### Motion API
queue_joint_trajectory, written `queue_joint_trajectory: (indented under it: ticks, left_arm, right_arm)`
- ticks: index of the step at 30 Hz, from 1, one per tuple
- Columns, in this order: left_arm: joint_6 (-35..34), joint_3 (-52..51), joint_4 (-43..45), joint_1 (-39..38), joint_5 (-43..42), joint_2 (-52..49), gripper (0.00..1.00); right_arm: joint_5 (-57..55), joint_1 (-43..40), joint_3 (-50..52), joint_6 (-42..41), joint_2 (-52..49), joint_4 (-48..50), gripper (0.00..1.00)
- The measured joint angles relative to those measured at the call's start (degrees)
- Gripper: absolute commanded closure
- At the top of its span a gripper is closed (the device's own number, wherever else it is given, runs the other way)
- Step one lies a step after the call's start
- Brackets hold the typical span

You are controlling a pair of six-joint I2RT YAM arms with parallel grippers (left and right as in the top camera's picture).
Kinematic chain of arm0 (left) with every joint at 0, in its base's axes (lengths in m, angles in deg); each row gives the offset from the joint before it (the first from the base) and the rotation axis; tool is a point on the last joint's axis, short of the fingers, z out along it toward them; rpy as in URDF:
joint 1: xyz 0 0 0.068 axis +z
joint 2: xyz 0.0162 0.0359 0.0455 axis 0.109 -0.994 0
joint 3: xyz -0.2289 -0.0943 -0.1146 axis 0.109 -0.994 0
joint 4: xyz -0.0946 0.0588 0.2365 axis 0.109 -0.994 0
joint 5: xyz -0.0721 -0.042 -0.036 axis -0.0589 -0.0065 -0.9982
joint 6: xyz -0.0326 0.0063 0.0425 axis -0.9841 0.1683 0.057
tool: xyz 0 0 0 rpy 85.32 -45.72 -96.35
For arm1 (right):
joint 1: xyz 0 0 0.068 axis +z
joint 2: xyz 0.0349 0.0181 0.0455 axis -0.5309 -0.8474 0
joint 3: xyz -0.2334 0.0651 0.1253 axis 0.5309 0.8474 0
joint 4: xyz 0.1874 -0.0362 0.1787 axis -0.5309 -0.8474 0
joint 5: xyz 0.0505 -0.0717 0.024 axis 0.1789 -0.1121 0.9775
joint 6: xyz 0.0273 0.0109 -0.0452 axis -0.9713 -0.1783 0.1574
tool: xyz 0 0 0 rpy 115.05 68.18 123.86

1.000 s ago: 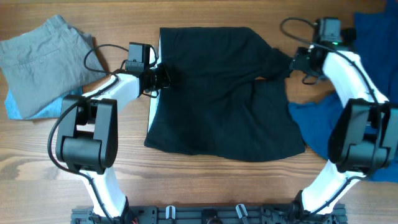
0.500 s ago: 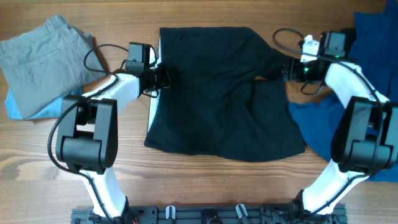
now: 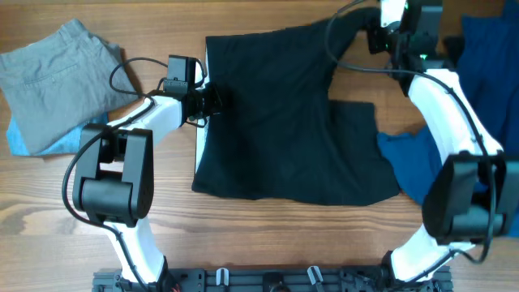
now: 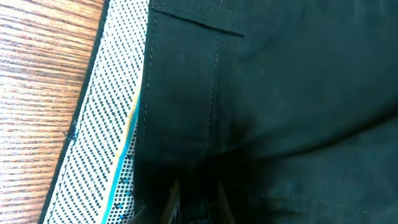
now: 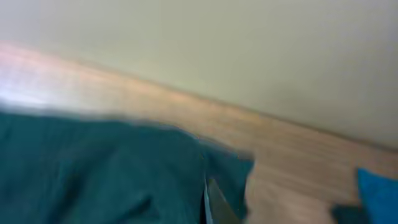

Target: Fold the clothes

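Note:
Black shorts [image 3: 276,122] lie spread across the middle of the table, their white dotted waistband lining [image 4: 106,124] turned out at the left edge. My left gripper [image 3: 212,99] sits at that waistband, its fingers [image 4: 171,199] pressed into the dark cloth and shut on it. My right gripper [image 3: 371,32] is at the far right corner of the shorts, shut on the fabric and holding it raised and stretched toward the table's far edge. The right wrist view is blurred; it shows dark teal-looking cloth [image 5: 93,168] against one finger [image 5: 214,199].
A folded grey garment [image 3: 57,81] rests on a light blue cloth [image 3: 20,138] at the far left. Blue clothing [image 3: 486,49] is heaped along the right side, with a part [image 3: 405,158] touching the shorts. The arm mounting rail [image 3: 268,280] runs along the near edge.
My right gripper has shut on the shorts' right corner and carried it up and away toward the far edge, pulling that side taut. The left arm has stayed put.

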Motion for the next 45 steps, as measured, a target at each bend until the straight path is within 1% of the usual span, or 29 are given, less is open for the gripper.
queue_joint_trajectory:
  ticks: [2,3,5,8,9,10,12,13,14,15,16,17,18,19,21,24,28,31,33,35,38,39,40,41,43,45]
  left_arm:
    - [-0.02,0.0,0.02,0.0,-0.02,0.0,0.78]
    - [0.0,0.0,0.0,0.0,-0.02,0.0,0.78]
    - [-0.02,0.0,0.0,0.0,-0.02,0.0,0.78]
    - [0.0,0.0,-0.02,0.0,-0.02,0.0,0.78]
    - [-0.02,0.0,0.0,0.0,-0.02,0.0,0.78]
    - [0.0,0.0,0.0,0.0,-0.02,0.0,0.78]
    - [0.0,0.0,-0.04,0.0,-0.02,0.0,0.78]
    - [-0.02,0.0,-0.04,0.0,-0.02,0.0,0.78]
    - [0.0,0.0,-0.04,0.0,-0.02,0.0,0.78]
    - [0.0,0.0,-0.04,0.0,-0.02,0.0,0.78]
    - [0.0,0.04,-0.07,0.0,-0.04,0.0,0.78]
    - [-0.02,0.07,-0.07,0.0,-0.02,0.0,0.78]
    - [-0.02,0.07,-0.13,0.0,-0.04,0.0,0.78]
    - [0.0,0.07,-0.15,0.0,-0.04,0.0,0.78]
    - [-0.02,0.11,-0.22,0.0,-0.02,0.0,0.78]
    - [-0.02,0.11,-0.2,0.0,-0.02,0.0,0.78]
    - [0.0,0.11,-0.2,0.0,-0.04,0.0,0.78]
    - [-0.02,0.11,-0.2,0.0,-0.04,0.0,0.78]
    - [0.0,0.11,-0.2,0.0,-0.02,0.0,0.78]
    - [0.0,0.11,-0.22,0.0,-0.02,0.0,0.78]
    - [0.0,0.11,-0.24,0.0,-0.04,0.0,0.78]
    - [0.0,0.11,-0.2,0.0,-0.04,0.0,0.78]
    - [0.0,0.11,-0.22,0.0,-0.04,0.0,0.78]
    - [0.0,0.11,-0.22,0.0,-0.04,0.0,0.78]
    - [0.0,0.11,-0.2,0.0,-0.04,0.0,0.78]
    - [0.0,0.11,-0.22,0.0,-0.04,0.0,0.78]
  right_arm:
    - [-1.95,-0.44,-1.22,3.98,0.31,-10.58,0.7]
    - [-4.28,-1.16,-1.09,5.44,-1.05,-16.24,0.69]
    - [-8.31,-2.01,-1.09,5.51,-4.09,-21.55,0.69]
    - [-15.76,-3.26,-0.85,1.64,-9.4,-27.54,0.71]
    - [-18.95,-3.96,-0.81,-2.01,-10.12,-29.0,0.71]
    - [-20.63,-4.48,-0.81,-4.02,-10.19,-29.42,0.68]
    - [-22.53,-6.01,-0.81,-9.53,-10.19,-30.4,0.66]
    - [-22.43,-6.78,-0.81,-11.91,-10.19,-30.6,0.61]
    - [-21.18,-7.45,-0.81,-13.66,-10.16,-30.38,0.47]
    - [-17.35,-8.33,-0.83,-15.37,-10.08,-28.76,0.45]
    - [-12.68,-8.72,-0.87,-16.35,-10.05,-26.67,0.45]
    - [-5.31,-8.83,-0.87,-17.31,-10.05,-24.22,0.45]
    - [-0.24,-9.03,-1.25,-18.1,-9.88,-20.04,0.46]
    - [5.31,-9.05,-1.25,-20.7,-9.84,-15.74,0.46]
    - [14.43,-8.92,-1.44,-30.14,-9.73,-8.83,0.46]
    - [21.11,-8.87,-1.55,-42.99,-9.44,-2.49,0.47]
    - [21.81,-7.32,-1.55,-48.24,-9.49,-4.07,0.46]
    - [21.44,-4.98,-1.64,-49.24,-11.89,-3.96,0.46]
    - [21.24,-3.32,-1.64,-49.55,-16.2,-4.37,0.47]
    - [19.71,-2.69,-1.64,-49.92,-19.52,-7.41,0.47]
    - [17.55,-2.56,-2.58,-49.92,-19.71,-10.45,0.46]
    - [16.87,-2.47,-2.8,-49.96,-19.71,-11.08,0.55]
    - [16.41,-2.34,-2.93,-50.05,-19.71,-11.3,0.76]
    - [15.52,-2.21,-2.93,-50.16,-19.71,-11.5,0.9]
    - [13.49,-2.36,-2.8,-50.51,-19.76,-11.58,0.9]
    - [12.83,-2.82,-2.69,-50.51,-19.93,-10.99,0.96]
